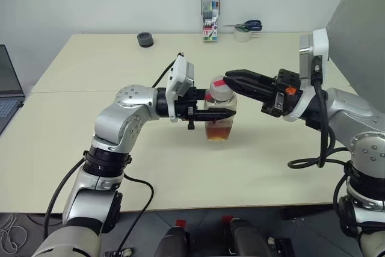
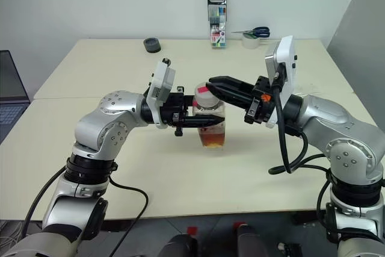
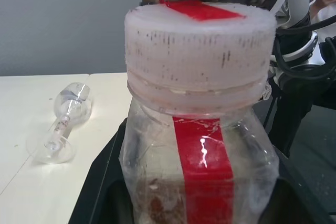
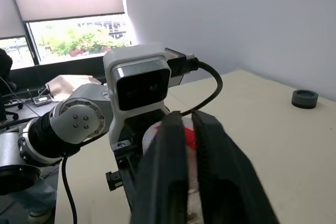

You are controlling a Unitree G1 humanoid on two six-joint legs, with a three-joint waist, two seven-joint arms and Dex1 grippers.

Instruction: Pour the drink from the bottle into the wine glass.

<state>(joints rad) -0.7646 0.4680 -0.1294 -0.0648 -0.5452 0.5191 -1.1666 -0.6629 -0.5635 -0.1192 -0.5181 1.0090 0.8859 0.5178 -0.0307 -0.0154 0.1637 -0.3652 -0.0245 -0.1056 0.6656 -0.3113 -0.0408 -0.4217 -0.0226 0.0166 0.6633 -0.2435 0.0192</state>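
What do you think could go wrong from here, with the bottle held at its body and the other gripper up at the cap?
1. The right gripper is shut at the cap; if its hold is off-centre, it may slip rather than unscrew.
2. The left gripper clamps the bottle at its body; twisting could turn or tip it and spill the drink.
3. The wine glass lies on its side, so pouring cannot start.

No text, brand, number or sign can be read, save the number 18 on the marker pack. The bottle (image 3: 202,145) bears a plain red strip with no lettering. The marker pack (image 1: 210,15) at the table's far edge carries other small print on its lower front, too small to make out.
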